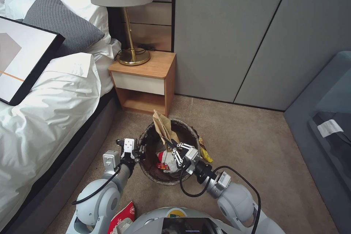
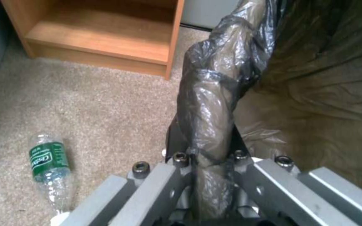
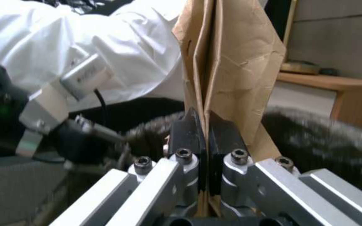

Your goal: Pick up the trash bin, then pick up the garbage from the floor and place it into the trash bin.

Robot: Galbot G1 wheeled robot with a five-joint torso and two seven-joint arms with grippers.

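Left gripper [image 1: 140,150] grasps trash bin [image 1: 161,179] rim; right gripper [image 1: 171,145] clamps brown paper bag [image 1: 162,126] over bin; next: release.

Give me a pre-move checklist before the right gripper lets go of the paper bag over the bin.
1. Left gripper clamped on the trash bin rim: ok.
2. Right gripper shut on the brown paper bag: ok.
3. Bag above the bin opening: ok; its top sticks up past the rim.
4. Room inside the bin: cannot tell; a red-and-white carton already lies there.
5. Floor litter left: not ok; green bottle and yellow wrapper remain on the carpet.
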